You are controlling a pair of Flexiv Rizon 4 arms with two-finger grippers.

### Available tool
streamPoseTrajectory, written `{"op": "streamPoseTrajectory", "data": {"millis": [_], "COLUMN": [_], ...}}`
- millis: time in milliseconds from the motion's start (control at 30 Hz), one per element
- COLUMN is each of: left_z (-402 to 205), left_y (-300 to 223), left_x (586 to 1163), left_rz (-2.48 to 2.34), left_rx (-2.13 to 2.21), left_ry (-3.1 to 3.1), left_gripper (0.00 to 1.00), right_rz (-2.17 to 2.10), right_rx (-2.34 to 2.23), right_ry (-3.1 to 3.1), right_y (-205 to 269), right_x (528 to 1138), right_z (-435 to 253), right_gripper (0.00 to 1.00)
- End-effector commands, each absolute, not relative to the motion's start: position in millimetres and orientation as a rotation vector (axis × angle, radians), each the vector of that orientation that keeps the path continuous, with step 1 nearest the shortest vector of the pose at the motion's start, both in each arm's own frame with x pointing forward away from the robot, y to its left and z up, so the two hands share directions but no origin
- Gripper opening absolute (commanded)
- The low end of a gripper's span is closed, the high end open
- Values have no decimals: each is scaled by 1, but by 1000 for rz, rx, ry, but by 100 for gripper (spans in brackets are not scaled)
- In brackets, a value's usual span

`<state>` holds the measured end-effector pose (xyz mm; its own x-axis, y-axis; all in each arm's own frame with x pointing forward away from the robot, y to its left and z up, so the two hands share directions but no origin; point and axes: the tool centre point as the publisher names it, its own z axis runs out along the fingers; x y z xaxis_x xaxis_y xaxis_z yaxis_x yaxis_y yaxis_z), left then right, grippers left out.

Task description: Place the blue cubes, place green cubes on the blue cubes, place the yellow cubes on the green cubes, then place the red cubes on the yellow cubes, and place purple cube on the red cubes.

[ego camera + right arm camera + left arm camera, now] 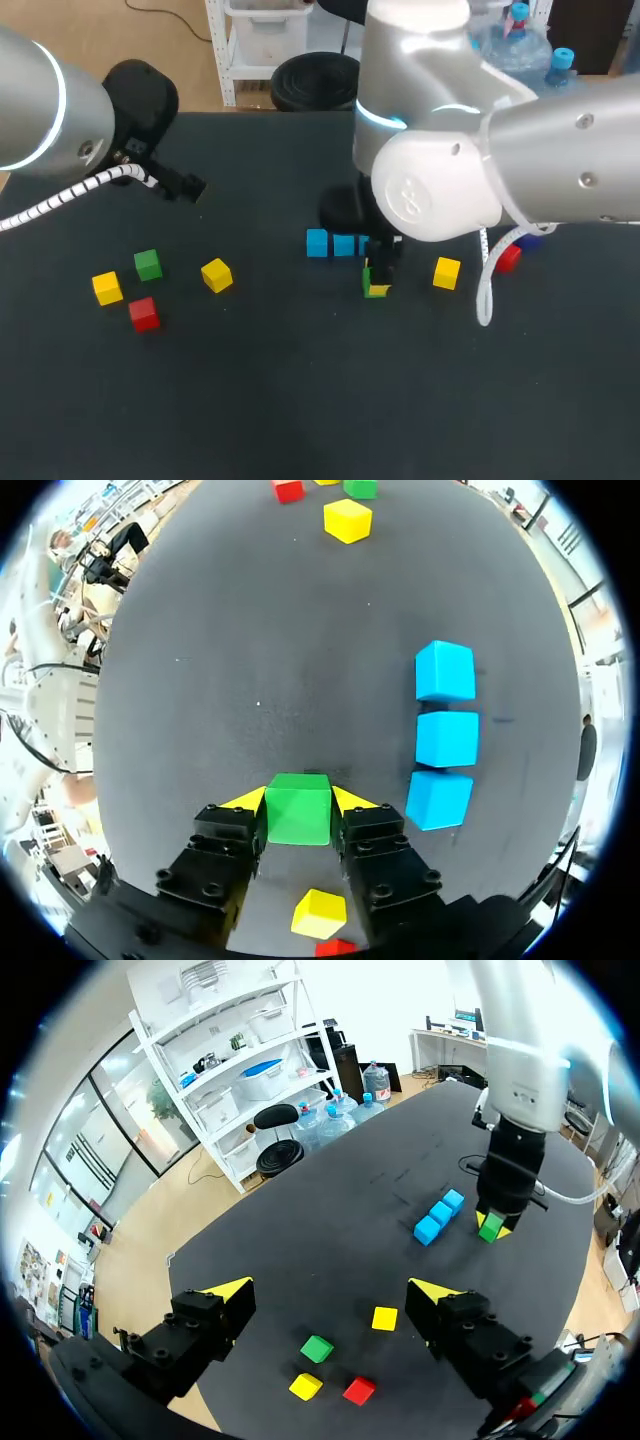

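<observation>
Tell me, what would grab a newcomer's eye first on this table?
Most striking is the right gripper, shut on a green cube right beside a neat row of three blue cubes near the middle of the dark table. Next comes a loose cluster of yellow, green and red cubes on the left side, with the left gripper open and empty near them.

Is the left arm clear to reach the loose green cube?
Probably yes: the left pincer is open and empty, and the green cube lies ahead of it, apart from the nearest yellow cube and red cube.
</observation>
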<state>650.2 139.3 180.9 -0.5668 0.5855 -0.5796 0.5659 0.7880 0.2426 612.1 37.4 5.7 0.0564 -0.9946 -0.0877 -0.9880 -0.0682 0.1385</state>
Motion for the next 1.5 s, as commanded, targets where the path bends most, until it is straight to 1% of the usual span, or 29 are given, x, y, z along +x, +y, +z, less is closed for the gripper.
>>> {"op": "streamPoseTrajectory", "data": {"millis": [33,333,933,1500], "left_z": [181,181,181,181], "left_y": [140,140,140,140], "left_x": [651,651,651,651], "left_rz": [35,35,35,35], "left_rx": [853,853,853,853], "left_ry": [2312,2312,2312,2312], "left_gripper": [100,100,100,100], "right_rz": [-228,-193,-124,-147], "right_rx": [2270,2290,2300,2300], "right_ry": [-2109,-2111,-2137,-2164], "right_y": [37,32,39,41], "right_x": [606,618,656,672], "right_z": [20,41,34,38], "right_gripper": [0,0,0,0]}}
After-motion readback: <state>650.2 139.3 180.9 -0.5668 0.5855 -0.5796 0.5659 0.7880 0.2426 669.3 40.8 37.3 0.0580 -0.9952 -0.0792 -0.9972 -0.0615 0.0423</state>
